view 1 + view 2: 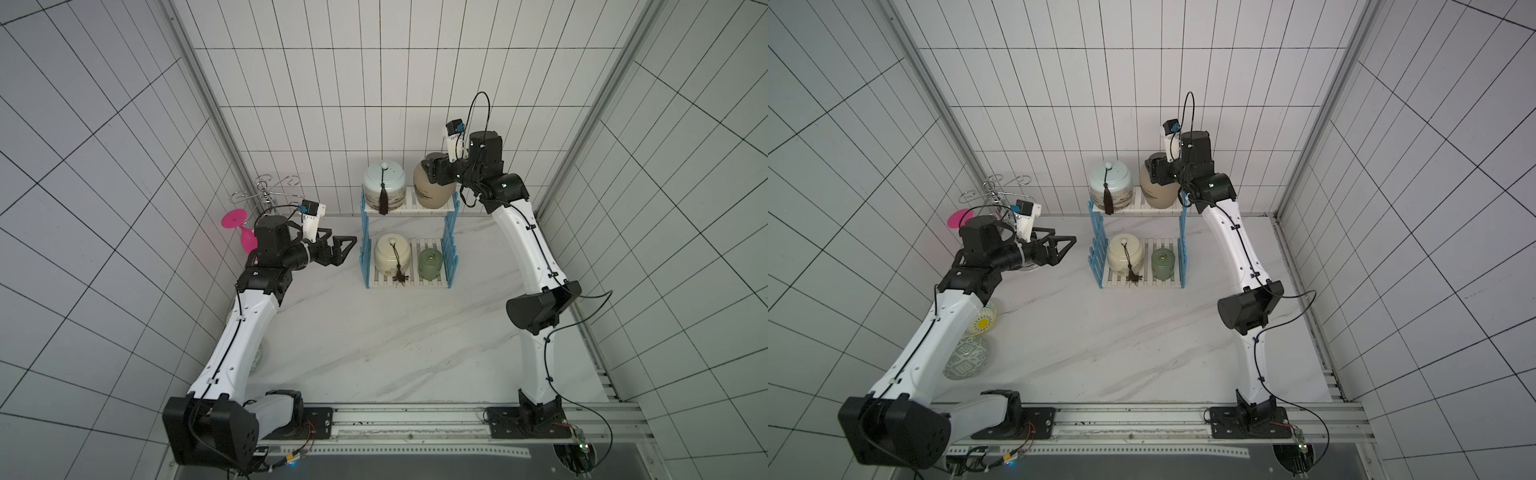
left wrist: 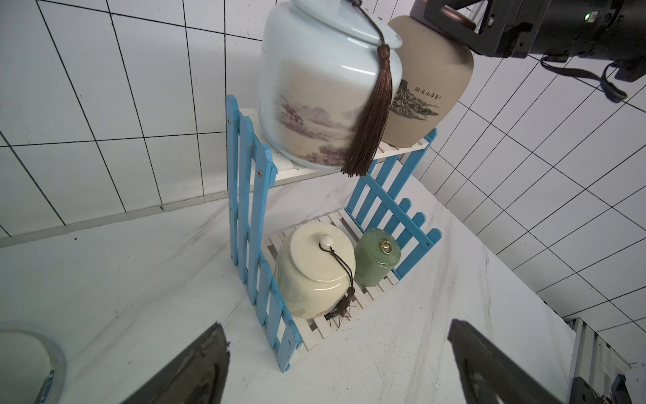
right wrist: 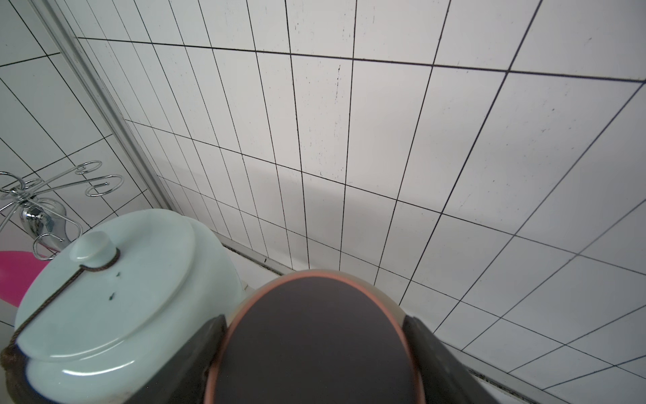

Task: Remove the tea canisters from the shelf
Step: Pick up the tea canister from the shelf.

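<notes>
The shelf (image 1: 368, 232) (image 2: 244, 175) stands at the back of the marble table. On its top board are the pale-blue tea canister (image 1: 384, 183) (image 2: 314, 87) (image 3: 115, 286) with a dark tassel and the tan canister (image 1: 432, 193) (image 2: 430, 87). A cream canister (image 1: 390, 253) (image 2: 314, 273) and a small green one (image 1: 430, 264) (image 2: 377, 259) sit on the bottom board. My right gripper (image 1: 432, 166) (image 3: 314, 349) reaches over the tan canister, a finger pressed to each side of its dark lid. My left gripper (image 1: 340, 235) (image 2: 337, 335) hovers open left of the shelf, holding nothing.
A chrome scrolled stand (image 1: 270, 191) and a pink goblet (image 1: 239, 222) stand in the back left corner, behind my left arm. Two patterned dishes (image 1: 982, 320) (image 1: 965, 357) lie along the left wall under that arm. Tiled walls close in three sides.
</notes>
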